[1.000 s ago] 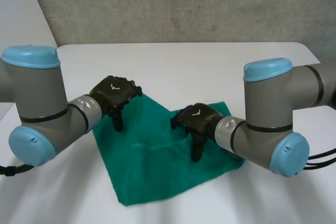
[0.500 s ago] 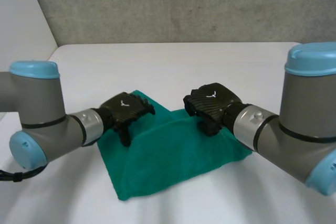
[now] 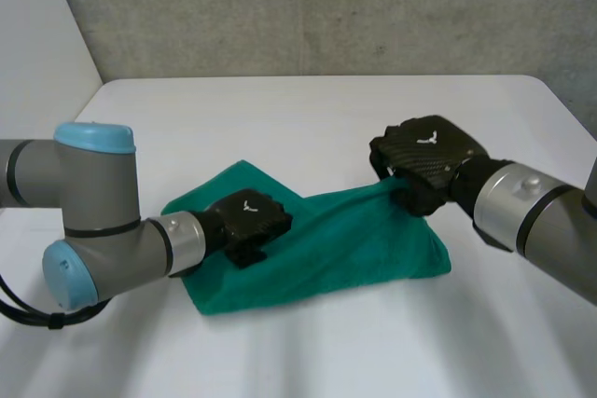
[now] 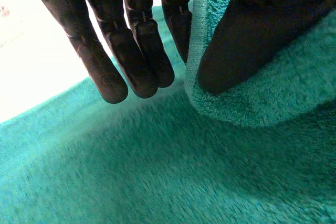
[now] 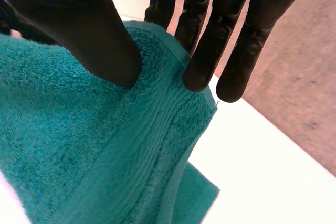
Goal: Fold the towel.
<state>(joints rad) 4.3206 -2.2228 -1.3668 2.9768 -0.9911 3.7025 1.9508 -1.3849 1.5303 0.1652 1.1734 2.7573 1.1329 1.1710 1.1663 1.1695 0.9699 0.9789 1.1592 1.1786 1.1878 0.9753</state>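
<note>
Just one green towel (image 3: 354, 240) — two hands pinch it, left hand (image 3: 250, 221) an edge, right hand (image 3: 429, 157) a lifted corner.

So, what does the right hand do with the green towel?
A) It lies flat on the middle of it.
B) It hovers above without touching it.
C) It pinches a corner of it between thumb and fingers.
C: the right wrist view shows the right hand with its thumb on one side of the towel corner and its fingers on the other.
</note>
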